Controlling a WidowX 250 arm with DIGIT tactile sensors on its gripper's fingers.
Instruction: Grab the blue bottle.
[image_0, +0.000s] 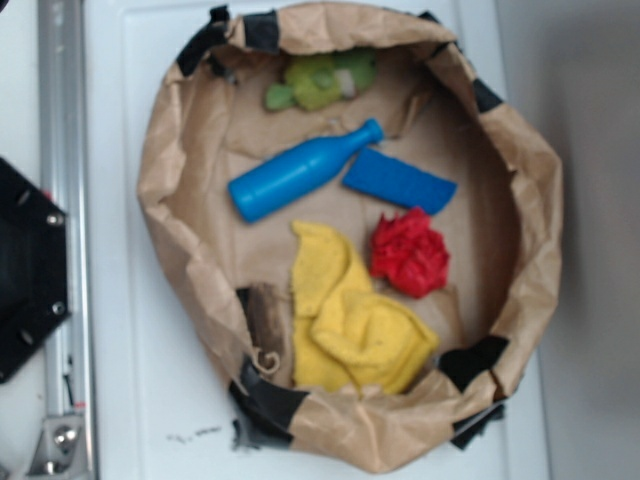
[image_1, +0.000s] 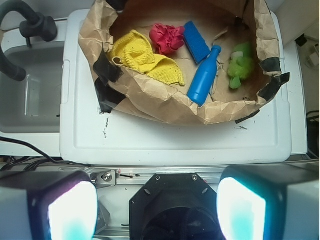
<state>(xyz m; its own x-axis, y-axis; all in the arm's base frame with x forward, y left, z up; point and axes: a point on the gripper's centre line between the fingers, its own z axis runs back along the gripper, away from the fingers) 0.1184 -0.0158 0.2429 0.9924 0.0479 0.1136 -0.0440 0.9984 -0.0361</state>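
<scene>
The bottle (image_0: 303, 176) is smooth blue plastic with a faint sheen, and the flat blue piece (image_0: 399, 181) right of it looks matt. They lie in a nest of crumpled brown paper (image_0: 535, 215), creased and rough, patched with black tape (image_0: 270, 398) along its rim. At lower centre the yellow cloth (image_0: 350, 320) is knitted and soft, the red lump (image_0: 410, 254) crinkled, the green toy (image_0: 322, 80) at the top fuzzy, all on a smooth white plastic lid (image_1: 170, 142).

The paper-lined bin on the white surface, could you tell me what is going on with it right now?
Nothing is being handled yet. The gripper is open and set back from the paper-lined bin, holding nothing. The blue bottle lies on its side inside, untouched, beside a flat blue piece. A yellow cloth, a red crumpled item and a green toy also lie in the bin.
</scene>
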